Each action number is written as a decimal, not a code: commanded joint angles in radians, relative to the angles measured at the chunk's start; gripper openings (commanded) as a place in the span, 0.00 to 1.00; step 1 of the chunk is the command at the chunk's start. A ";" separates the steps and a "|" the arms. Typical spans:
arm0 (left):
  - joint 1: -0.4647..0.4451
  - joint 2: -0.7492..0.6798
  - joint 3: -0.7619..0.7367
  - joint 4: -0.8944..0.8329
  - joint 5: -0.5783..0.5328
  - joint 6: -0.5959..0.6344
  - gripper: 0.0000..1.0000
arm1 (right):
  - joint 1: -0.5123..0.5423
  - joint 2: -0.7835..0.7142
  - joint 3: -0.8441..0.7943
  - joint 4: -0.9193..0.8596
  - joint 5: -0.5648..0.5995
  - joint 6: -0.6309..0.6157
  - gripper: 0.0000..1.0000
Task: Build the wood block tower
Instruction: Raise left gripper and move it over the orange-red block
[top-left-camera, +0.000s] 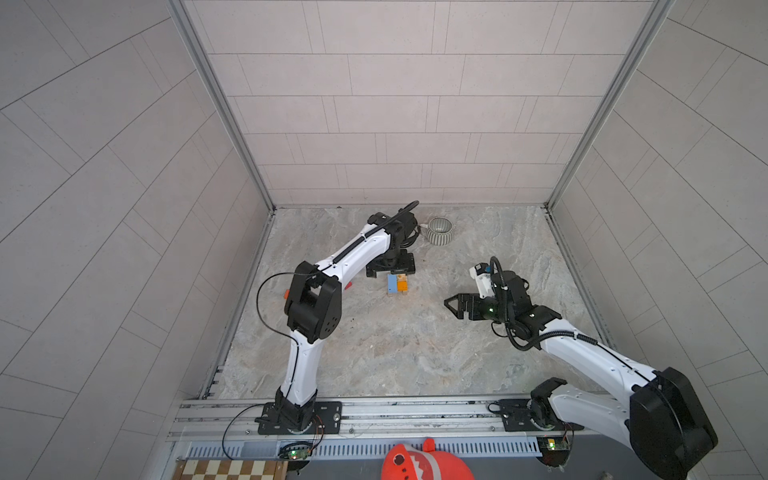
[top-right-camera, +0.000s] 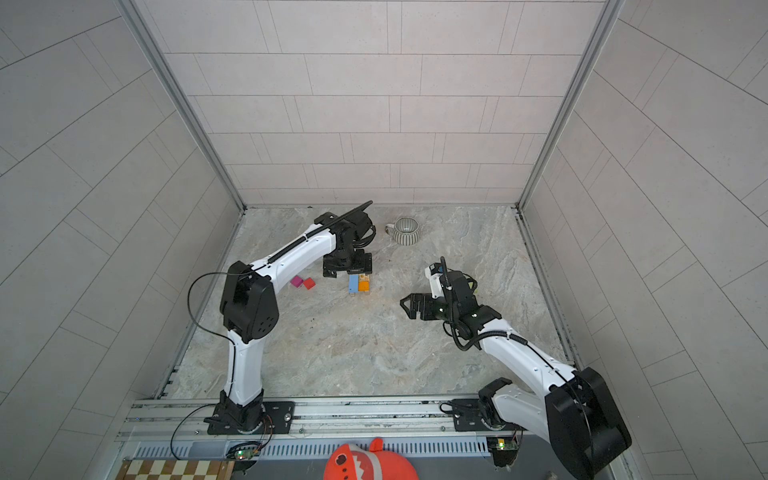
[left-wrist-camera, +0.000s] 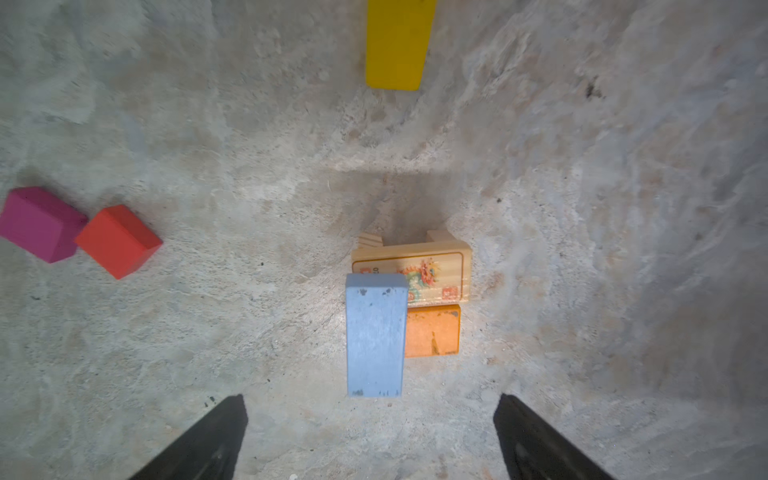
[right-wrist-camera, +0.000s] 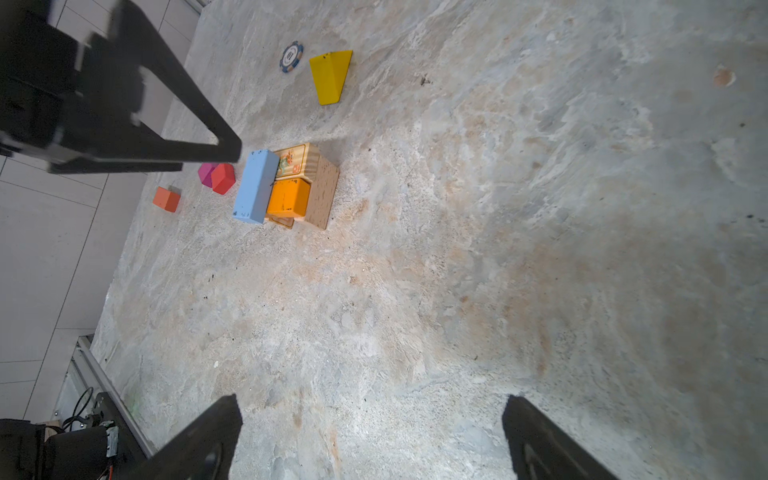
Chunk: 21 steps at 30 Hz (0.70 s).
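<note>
- At the near edge, below the rail, sit an orange-red plush toy (top-left-camera: 424, 461) and a checkerboard (top-left-camera: 228, 469).
- The right tool (top-left-camera: 451, 305) hangs above the marbled surface (top-left-camera: 395, 357), to the right of the stack and well apart from it. Its jaws are spread wide with nothing between them, as the right wrist view shows.
- The wood block tower (top-left-camera: 397, 284) stands low near the middle of the surface, in both top views.
- On the tower, a blue block (left-wrist-camera: 376, 334) lies lengthwise beside an orange block (left-wrist-camera: 432, 330). One end of the blue block overlaps a tan block with a printed picture (left-wrist-camera: 432, 270). Plain tan blocks show beneath, though their exact layering is hard to make out.
- Left of the tower, a magenta block (top-right-camera: 296, 281) and a red block (top-right-camera: 309, 284) lie touching each other on the surface.
- The left tool (left-wrist-camera: 371, 399) hovers over the far side of the tower. Its jaws are spread wide and hold nothing, and the blue block lies free just ahead of them.
- A yellow block (right-wrist-camera: 330, 77) lies flat, apart from the tower, with a poker chip (right-wrist-camera: 291, 57) just beside it.
- Farthest back, near the wall, stands a striped mug (top-left-camera: 439, 231).
</note>
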 joint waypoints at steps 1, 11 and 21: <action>0.025 -0.107 0.001 -0.051 -0.049 0.024 1.00 | -0.003 -0.021 -0.010 -0.012 0.018 -0.014 1.00; 0.213 -0.383 -0.292 -0.032 -0.097 -0.019 1.00 | -0.006 -0.040 -0.013 -0.020 0.040 -0.008 1.00; 0.496 -0.555 -0.591 0.071 -0.092 -0.061 0.85 | -0.006 -0.044 -0.020 -0.008 0.015 0.013 1.00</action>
